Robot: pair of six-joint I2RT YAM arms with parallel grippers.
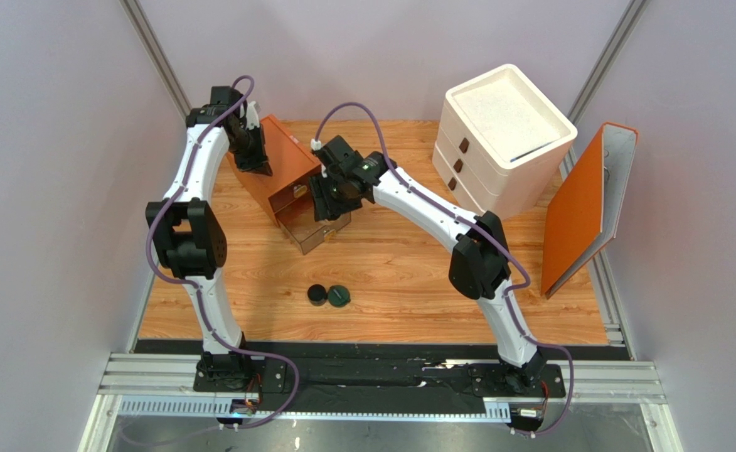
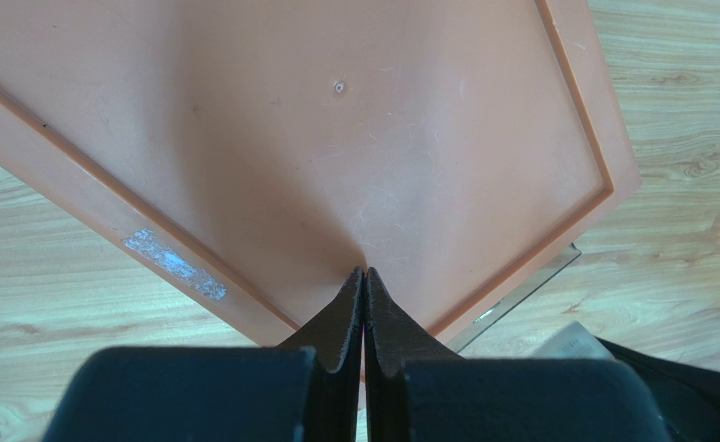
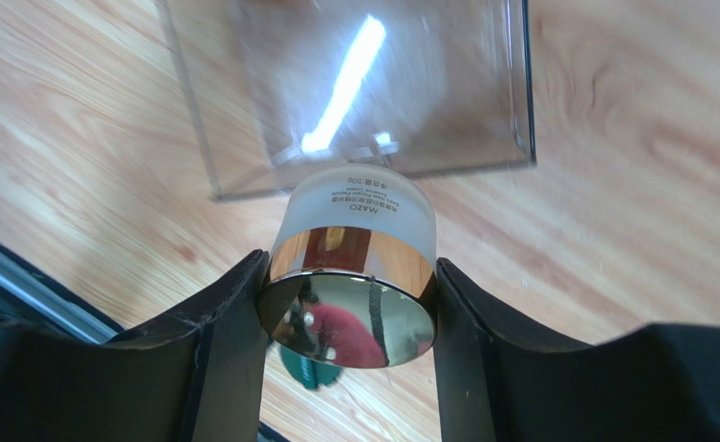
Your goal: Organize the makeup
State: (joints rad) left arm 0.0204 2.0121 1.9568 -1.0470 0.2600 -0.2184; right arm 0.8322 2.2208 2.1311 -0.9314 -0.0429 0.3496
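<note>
The left gripper (image 1: 254, 162) sits at the far left of the wooden table (image 1: 409, 273). Its jaws are pressed together, and in the left wrist view its tips (image 2: 364, 281) touch the flat top of the orange drawer box (image 1: 282, 169). Just right of the box, its clear drawer (image 1: 313, 231) stands pulled out. The right gripper (image 1: 329, 202) hangs above the drawer, clamped on the gold-rimmed jar (image 3: 354, 267). One finger grips each side of the jar's mirrored lid, and its frosted body points toward the drawer (image 3: 354, 83). Nearer the arm bases, the black compact (image 1: 317, 295) and the dark green compact (image 1: 339, 297) lie side by side on the bare wood. Further right stands the white drawer unit (image 1: 499, 141), and an orange panel (image 1: 584, 207) leans at the table's right edge.
</note>
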